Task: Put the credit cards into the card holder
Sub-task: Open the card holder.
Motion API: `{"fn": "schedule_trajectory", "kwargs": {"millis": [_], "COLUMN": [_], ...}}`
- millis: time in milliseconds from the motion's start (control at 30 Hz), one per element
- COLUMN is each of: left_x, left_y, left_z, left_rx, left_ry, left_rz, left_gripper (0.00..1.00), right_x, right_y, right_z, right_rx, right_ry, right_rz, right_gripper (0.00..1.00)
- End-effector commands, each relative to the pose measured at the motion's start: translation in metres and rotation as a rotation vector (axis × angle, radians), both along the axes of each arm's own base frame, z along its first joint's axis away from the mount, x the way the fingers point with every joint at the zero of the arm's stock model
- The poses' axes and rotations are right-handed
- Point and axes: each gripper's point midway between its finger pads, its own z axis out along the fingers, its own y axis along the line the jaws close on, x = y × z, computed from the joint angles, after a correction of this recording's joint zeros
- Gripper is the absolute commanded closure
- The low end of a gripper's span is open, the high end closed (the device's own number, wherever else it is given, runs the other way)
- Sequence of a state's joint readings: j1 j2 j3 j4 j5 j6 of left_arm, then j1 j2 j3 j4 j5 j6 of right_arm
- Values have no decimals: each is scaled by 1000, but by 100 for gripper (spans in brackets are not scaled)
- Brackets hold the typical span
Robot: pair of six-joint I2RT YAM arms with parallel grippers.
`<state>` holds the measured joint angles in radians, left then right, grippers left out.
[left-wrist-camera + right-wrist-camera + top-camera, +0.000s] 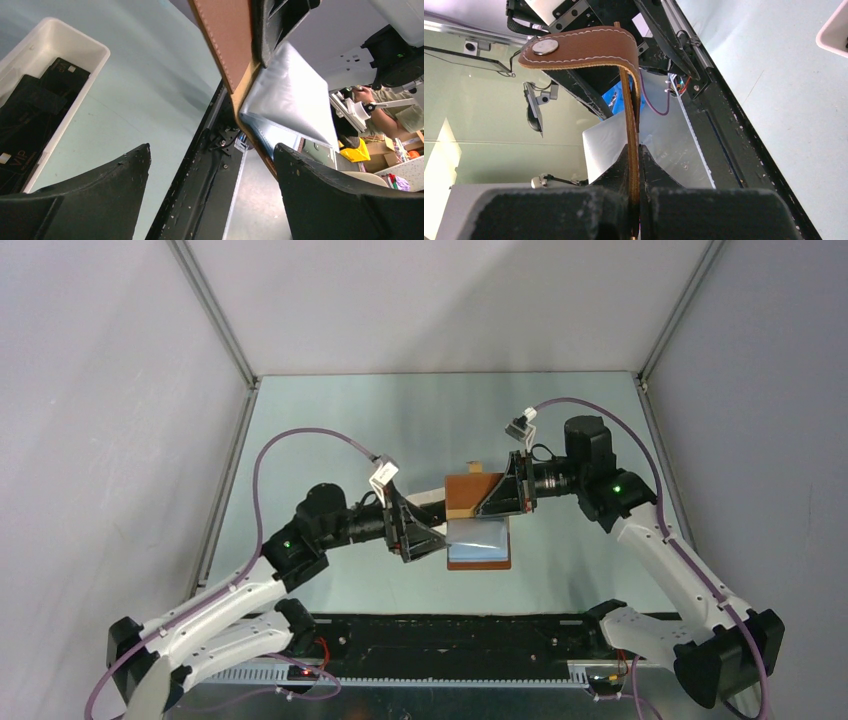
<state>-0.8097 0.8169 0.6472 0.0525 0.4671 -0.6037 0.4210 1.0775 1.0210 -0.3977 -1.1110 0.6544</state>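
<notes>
The brown leather card holder [468,495] hangs open above the table, its pale grey-blue pockets [479,540] facing up. My right gripper [634,150] is shut on its brown leather edge, and the snap tab [574,47] curls over just ahead. In the top view my right gripper [507,496] sits at the holder's right side. My left gripper [211,150] is open and empty, its right finger [320,185] close against the holder's lower edge [260,145]. Several black credit cards [30,110] lie in the white tray [75,47] at the left.
The black base rail [200,180] runs along the table's near edge. A corner of the white tray [835,30] shows at the upper right of the right wrist view. Grey enclosure walls [120,390] stand on both sides.
</notes>
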Motion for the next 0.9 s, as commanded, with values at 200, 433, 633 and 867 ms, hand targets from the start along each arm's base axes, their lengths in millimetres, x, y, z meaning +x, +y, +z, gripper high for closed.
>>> {"fn": "schedule_trajectory", "kwargs": {"millis": [200,433,633,867], "left_x": [-6,-2,6,20], "left_y": [-2,-7,-15,-18], "left_z": [58,56,47,59], "left_rx": [-138,-137,-132,-193], "left_ry": [-107,-97,-75,-115], "left_rz": [-38,-43,-34,25], "left_gripper": [5,5,8,25], "right_x": [0,-1,-3,-16], "right_y": [-2,-1,0,4], "right_z": [-6,-6,3,10], "right_rx": [-18,-17,13,39], "right_ry": [-9,-17,-35,-60], "right_rz": [10,16,25,81], "right_gripper": [100,100,98,92]}}
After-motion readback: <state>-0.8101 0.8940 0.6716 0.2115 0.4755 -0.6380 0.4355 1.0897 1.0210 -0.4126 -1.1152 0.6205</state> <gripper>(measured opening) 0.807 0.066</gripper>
